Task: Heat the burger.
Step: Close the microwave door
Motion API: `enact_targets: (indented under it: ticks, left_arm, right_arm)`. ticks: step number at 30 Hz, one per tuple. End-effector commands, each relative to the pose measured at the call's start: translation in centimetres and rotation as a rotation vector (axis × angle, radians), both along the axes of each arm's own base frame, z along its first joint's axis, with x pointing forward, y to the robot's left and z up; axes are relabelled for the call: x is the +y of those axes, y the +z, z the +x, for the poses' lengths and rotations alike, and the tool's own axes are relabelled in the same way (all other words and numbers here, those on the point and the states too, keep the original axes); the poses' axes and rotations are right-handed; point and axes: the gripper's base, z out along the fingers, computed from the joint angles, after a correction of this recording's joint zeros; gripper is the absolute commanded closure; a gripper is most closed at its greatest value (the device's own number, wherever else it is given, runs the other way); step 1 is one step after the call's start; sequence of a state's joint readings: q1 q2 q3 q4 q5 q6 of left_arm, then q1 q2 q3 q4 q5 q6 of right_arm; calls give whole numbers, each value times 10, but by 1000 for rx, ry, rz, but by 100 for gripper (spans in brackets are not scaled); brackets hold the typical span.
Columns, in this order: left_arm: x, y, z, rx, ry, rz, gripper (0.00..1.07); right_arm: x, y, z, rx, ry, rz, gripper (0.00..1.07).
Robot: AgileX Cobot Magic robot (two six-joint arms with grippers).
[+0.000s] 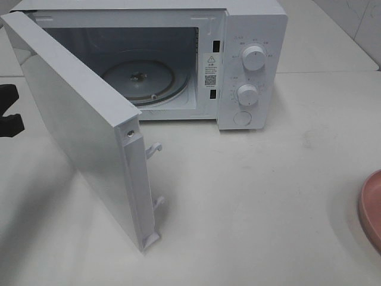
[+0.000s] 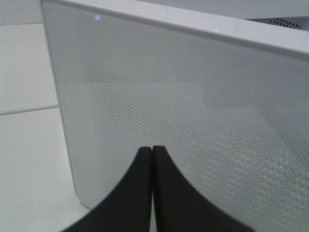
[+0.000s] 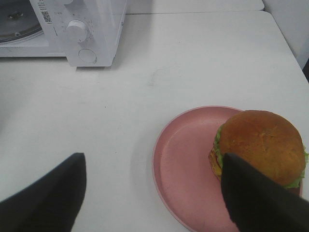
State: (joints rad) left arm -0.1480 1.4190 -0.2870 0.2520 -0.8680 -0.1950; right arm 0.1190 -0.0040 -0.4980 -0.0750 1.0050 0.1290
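The right claw (image 3: 153, 193) is hanging wide open and empty over the table (image 3: 159, 63), holding nothing. The burger (image 3: 263, 145) is sitting on the pink plate (image 3: 186, 159), toward the plate's side away from the microwave, and one dark finger (image 3: 256, 198) is standing in front of the bun's edge; whether it is touching I cannot tell. The claw is not looking centred on the burger, so if the jaws are closing from here they are likely pinching the plate rim or shoving the bun sideways, and a soft bun is squashing easily or shedding its lettuce.

Beyond the plate, well apart from it, the microwave (image 1: 250, 65) is standing with its door (image 1: 77, 131) swung wide and the glass turntable (image 1: 146, 80) bare. On the far side of that door, the left claw (image 2: 153, 193) is pressed fully shut on nothing, its tips pointing at the door's dotted panel. If that arm is nudging the door, it is swinging back across the opening and blocking the burger's way in.
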Motion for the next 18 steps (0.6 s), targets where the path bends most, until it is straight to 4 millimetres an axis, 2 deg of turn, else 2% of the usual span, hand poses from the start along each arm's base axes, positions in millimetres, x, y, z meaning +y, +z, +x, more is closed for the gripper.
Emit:
enact_targets:
  ticks: [1, 6, 18]
  left_arm:
    - [-4, 3, 5, -25, 18, -21, 107]
    - [-22, 5, 15, -37, -25, -10, 107]
    - [-49, 7, 33, -36, -13, -53, 107]
  right_arm:
    - [0, 0, -4, -37, -5, -5, 32]
    - [0, 0, -4, -37, -5, -5, 32]
    - [0, 0, -4, -37, -5, -5, 32]
